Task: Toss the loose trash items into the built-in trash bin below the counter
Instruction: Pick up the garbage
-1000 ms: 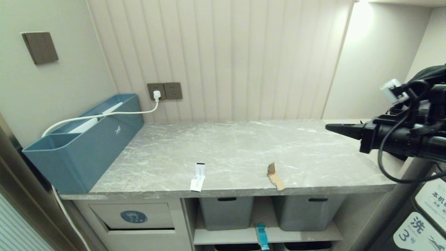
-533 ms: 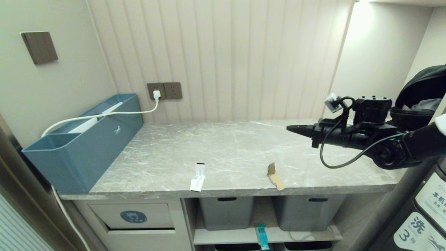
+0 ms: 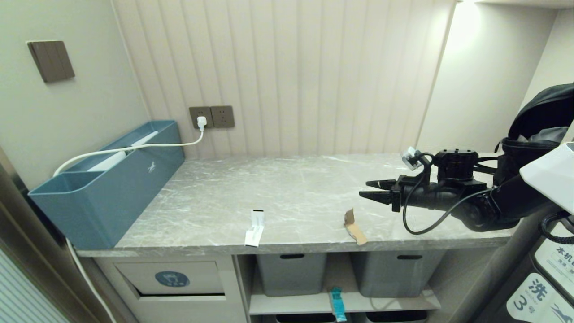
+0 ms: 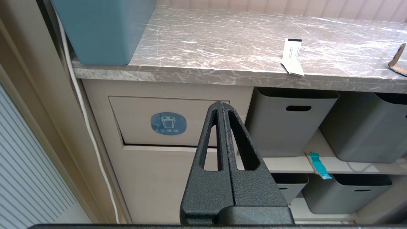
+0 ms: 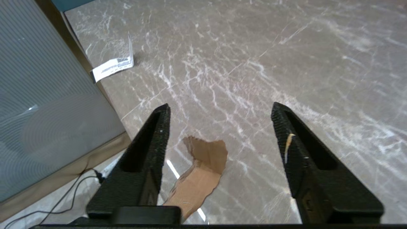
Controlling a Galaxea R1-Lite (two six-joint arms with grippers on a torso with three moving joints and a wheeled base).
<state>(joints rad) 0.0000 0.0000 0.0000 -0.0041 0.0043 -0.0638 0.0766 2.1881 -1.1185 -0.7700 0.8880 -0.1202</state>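
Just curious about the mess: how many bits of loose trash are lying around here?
3: a white paper strip and a tan cardboard piece at the counter's front edge, and a teal wrapper on the shelf below. More may be hidden.

wall: cream slatted panel (image 3: 314,76) | 2 sockets (image 3: 211,117) | light: top right corner (image 3: 466,18)
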